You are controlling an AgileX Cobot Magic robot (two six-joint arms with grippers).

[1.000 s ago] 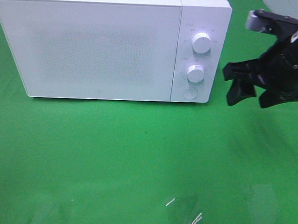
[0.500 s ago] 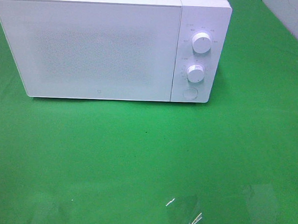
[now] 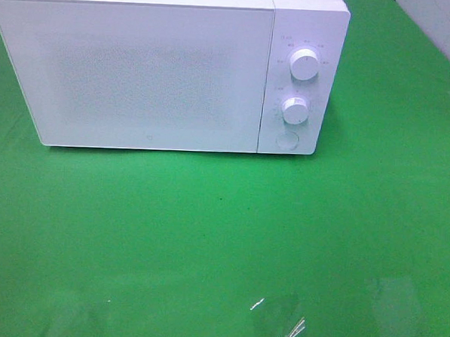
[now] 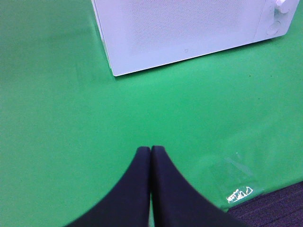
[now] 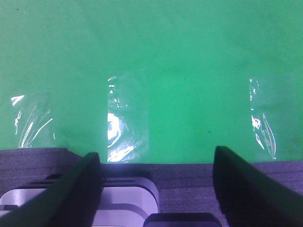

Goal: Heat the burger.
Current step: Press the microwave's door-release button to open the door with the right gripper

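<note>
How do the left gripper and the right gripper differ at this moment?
The left gripper has its fingers pressed together; the right gripper holds them wide apart. The left gripper's view shows the white microwave ahead; the right gripper's view shows green cloth with clear tape, no microwave. Both have dark fingers and hold nothing.
</note>
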